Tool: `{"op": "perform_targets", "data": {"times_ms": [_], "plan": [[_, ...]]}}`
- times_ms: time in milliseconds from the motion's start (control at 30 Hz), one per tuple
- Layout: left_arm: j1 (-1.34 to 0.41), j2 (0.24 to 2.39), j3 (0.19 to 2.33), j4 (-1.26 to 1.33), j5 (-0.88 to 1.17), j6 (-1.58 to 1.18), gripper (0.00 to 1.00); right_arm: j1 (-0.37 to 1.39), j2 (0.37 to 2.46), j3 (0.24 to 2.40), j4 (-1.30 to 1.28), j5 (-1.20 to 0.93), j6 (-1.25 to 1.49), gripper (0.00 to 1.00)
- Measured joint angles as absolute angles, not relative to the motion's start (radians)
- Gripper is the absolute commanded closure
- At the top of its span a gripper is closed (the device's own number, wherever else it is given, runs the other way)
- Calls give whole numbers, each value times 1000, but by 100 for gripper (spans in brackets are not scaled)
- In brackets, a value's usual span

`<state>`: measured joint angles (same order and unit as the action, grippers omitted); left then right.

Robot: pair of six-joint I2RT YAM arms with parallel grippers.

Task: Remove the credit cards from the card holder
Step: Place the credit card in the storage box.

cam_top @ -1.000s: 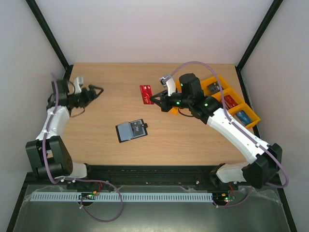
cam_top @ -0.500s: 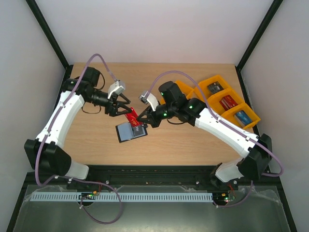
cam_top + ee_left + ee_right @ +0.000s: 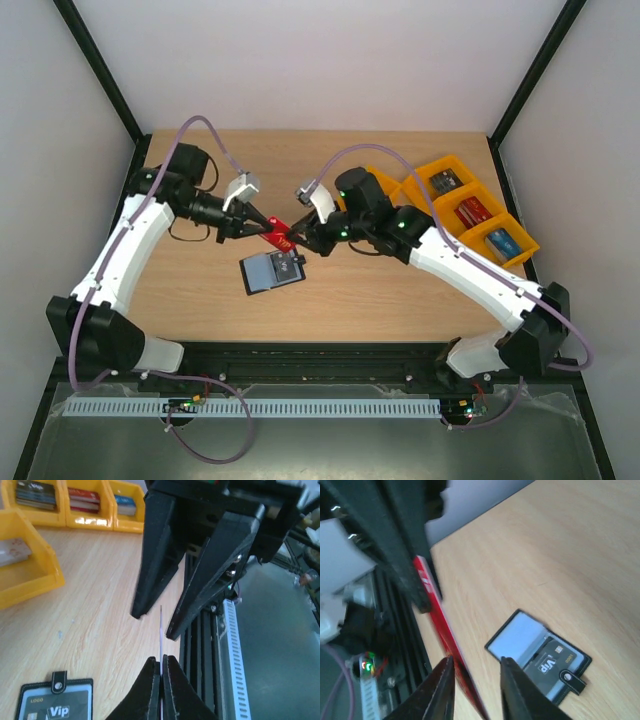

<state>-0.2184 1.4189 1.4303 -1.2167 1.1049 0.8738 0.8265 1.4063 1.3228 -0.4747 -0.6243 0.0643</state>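
Left wrist cam catches the red card edge-on, pinched in the left gripper; the top view hides that. The right gripper seems slightly parted around its other end, near the open card holder.

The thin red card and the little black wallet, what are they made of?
The thin red card looks like stiff, smooth plastic: held by one end, it shows no bend. The small black folding wallet looks like matte leather or imitation leather, with pale clear plastic pockets inside.
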Motion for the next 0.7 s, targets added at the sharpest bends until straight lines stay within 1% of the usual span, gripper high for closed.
{"op": "perform_targets", "data": {"times_ms": [33, 100, 167, 233, 300, 433, 500, 600, 633, 700], "plan": [[-211, 1405, 1419, -1165, 1117, 807, 98, 821, 1393, 1303, -434, -594, 90, 49], [-194, 1369, 1385, -1014, 1131, 620, 98, 795, 1352, 1232, -317, -558, 165, 36], [-150, 1331, 1340, -833, 1135, 391, 98, 764, 1296, 1113, -142, -547, 273, 29], [-109, 1322, 1330, -683, 1141, 189, 98, 745, 1243, 965, 92, -527, 412, 22], [-83, 1323, 1327, -553, 1146, 20, 98, 762, 1233, 852, 300, -506, 556, 21], [-94, 1323, 1318, -377, 1167, -223, 98, 820, 1304, 796, 587, -465, 770, 22], [-98, 1323, 1311, -326, 1179, -292, 98, 832, 1337, 795, 706, -445, 850, 26], [-102, 1323, 1288, -266, 1198, -379, 98, 832, 1369, 799, 826, -411, 928, 38], [-102, 1323, 1280, -249, 1203, -404, 98, 831, 1378, 805, 847, -400, 945, 44], [-102, 1323, 1274, -229, 1208, -438, 98, 831, 1398, 815, 880, -378, 979, 59]]}}
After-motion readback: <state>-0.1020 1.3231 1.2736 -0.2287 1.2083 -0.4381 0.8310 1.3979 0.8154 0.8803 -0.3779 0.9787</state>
